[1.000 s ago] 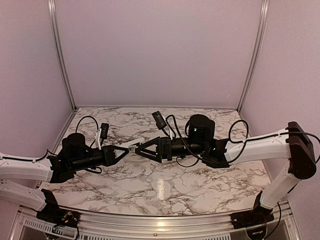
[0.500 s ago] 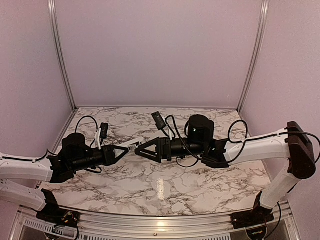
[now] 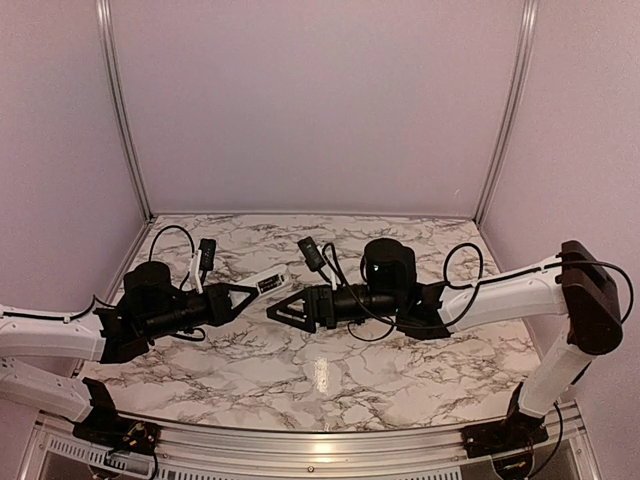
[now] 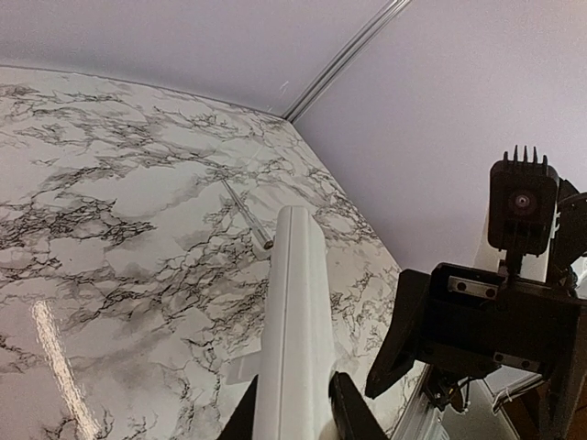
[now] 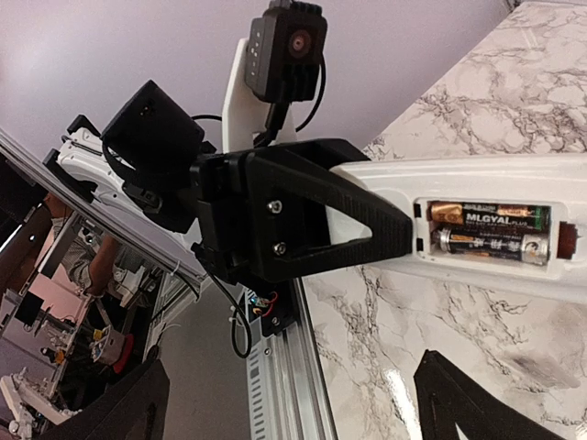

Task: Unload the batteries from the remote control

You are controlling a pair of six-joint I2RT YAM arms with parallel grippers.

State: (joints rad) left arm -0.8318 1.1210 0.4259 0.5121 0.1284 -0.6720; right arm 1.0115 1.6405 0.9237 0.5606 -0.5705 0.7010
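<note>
A table (image 3: 420,350) with a glossy white marble-pattern top, veined in dark grey, meets lilac walls (image 3: 320,100) at its far edge. A thin grey streak is reflected in the bare marble. In front of the grey streak, in the left wrist view, a small pale flat slip (image 4: 240,368) also lies on the top, partly hidden and too unclear to identify. Left of the grey streak, a bright streak of glare (image 4: 57,362) crosses the surface.
</note>
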